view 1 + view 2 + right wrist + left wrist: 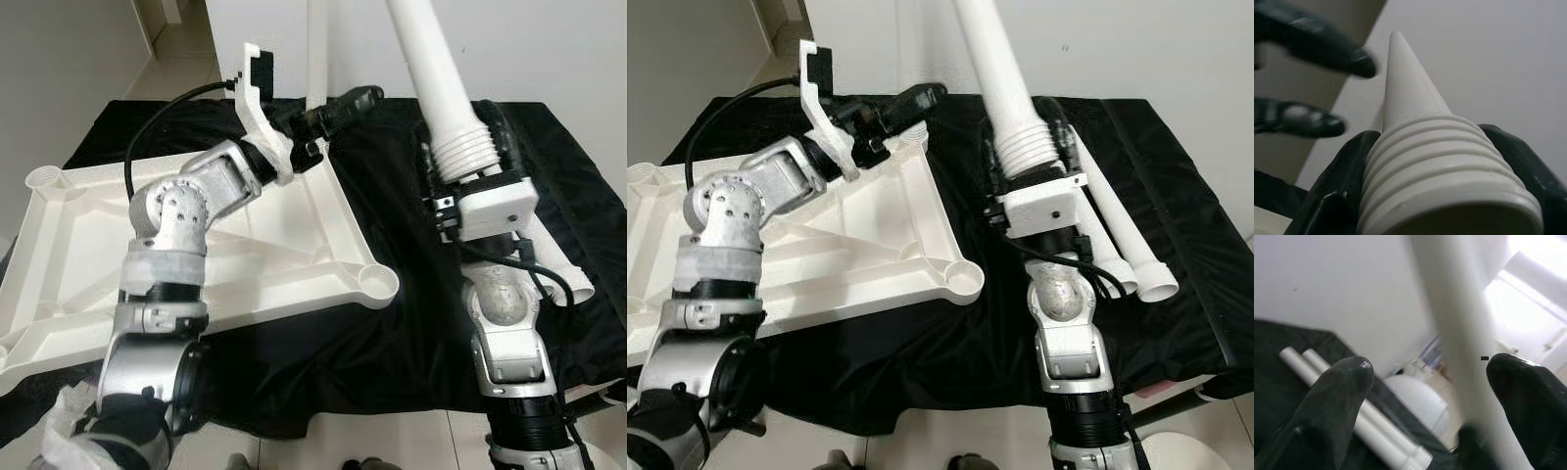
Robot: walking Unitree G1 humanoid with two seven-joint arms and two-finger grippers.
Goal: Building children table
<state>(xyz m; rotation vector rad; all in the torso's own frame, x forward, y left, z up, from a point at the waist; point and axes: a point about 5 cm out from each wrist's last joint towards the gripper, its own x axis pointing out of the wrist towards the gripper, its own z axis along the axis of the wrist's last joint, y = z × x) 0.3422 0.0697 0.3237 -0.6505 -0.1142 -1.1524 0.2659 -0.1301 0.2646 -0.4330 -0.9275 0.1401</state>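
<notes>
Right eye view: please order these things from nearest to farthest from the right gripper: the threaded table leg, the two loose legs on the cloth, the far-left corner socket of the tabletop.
1. Threaded table leg: held in the right gripper, rising upward.
2. Two loose legs: on the black cloth, just to the gripper's right.
3. Corner socket of the white tabletop: far on the robot's left.

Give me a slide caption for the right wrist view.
Right claw grips a white table leg at its threaded end, leg pointing up along a pale wall.
</notes>
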